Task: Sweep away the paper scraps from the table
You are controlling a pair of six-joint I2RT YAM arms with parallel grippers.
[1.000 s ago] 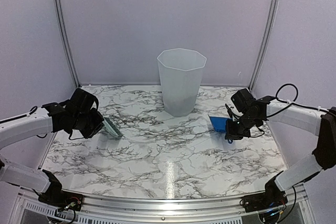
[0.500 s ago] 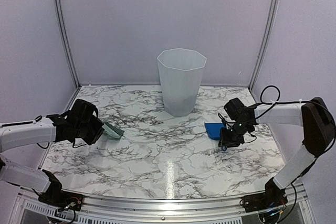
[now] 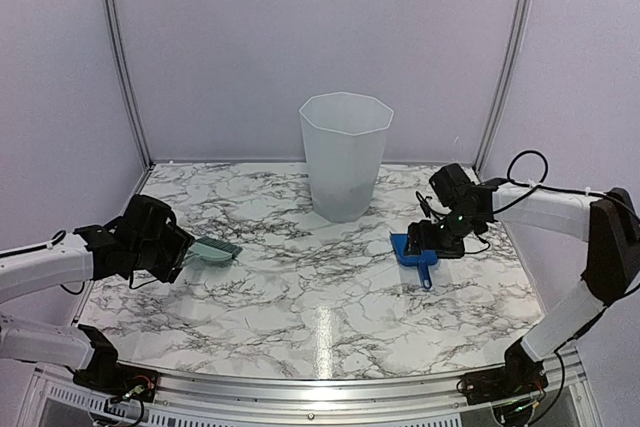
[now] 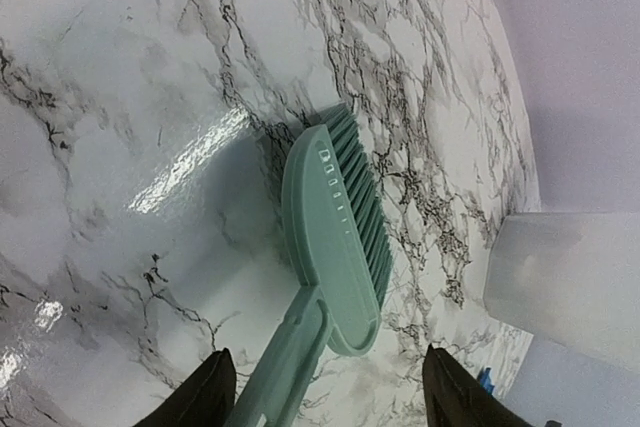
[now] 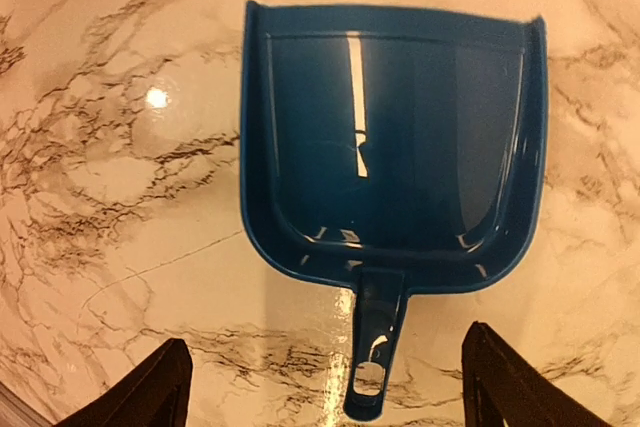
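No paper scraps show anywhere on the marble table (image 3: 320,317). The pale green hand brush (image 3: 216,249) is tilted at the left, its handle raised. Its handle (image 4: 288,367) runs back between the fingers of my open left gripper (image 4: 330,392), and the left finger touches it. At the right, the blue dustpan (image 3: 410,249) rests flat and empty, seen from above in the right wrist view as the dustpan (image 5: 395,147). My right gripper (image 5: 325,387) stands wide open on either side of its handle (image 5: 375,347), clear of it. In the top view, the left gripper (image 3: 183,252) and right gripper (image 3: 428,243) hover low over these tools.
A tall translucent white bin (image 3: 345,152) stands at the back centre of the table; its lower wall shows in the left wrist view as the bin (image 4: 565,277). Pale walls and metal posts enclose the table on three sides. The metal front edge (image 3: 320,387) runs between the arm bases.
Both grippers have gone from shut to open. The brush is still tilted, its handle raised; the dustpan was let go and now lies flat on the table, its handle pointing toward the front.
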